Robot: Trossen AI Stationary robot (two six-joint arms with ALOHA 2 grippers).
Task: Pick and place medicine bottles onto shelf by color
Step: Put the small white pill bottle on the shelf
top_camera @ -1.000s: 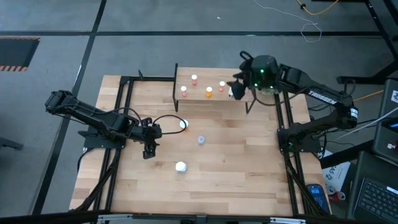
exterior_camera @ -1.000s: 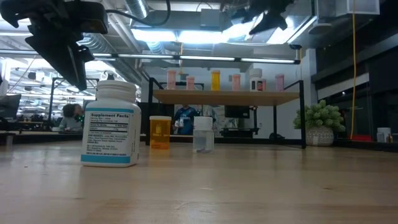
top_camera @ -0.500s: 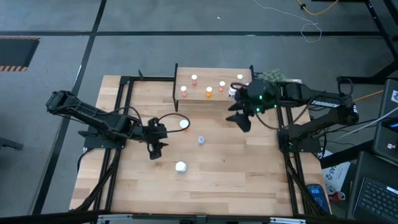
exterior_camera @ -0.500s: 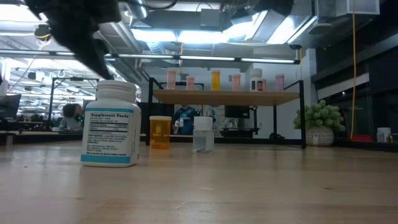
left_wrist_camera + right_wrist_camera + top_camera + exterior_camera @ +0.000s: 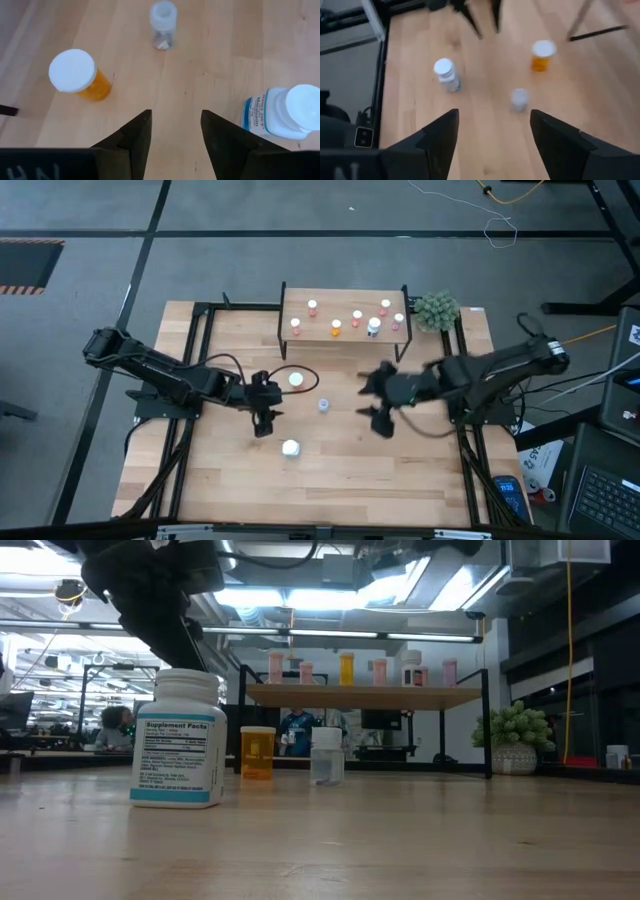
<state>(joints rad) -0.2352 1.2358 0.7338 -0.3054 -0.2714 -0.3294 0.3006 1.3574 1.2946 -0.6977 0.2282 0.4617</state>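
Now the right gripper [image 5: 377, 398] has swung away from the shelf [image 5: 345, 332] to mid-table with its fingers spread and empty, leaving a white bottle [image 5: 374, 327] among the seven standing on the board. A second ago it hovered at the shelf's right end. The left gripper [image 5: 264, 420], jaws apart and empty, has crept toward the orange bottle [image 5: 75, 74], small clear bottle [image 5: 163, 22] and big white bottle [image 5: 282, 111] on the table.

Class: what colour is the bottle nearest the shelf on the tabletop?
Orange bottle, white cap; clearest in the left wrist view.
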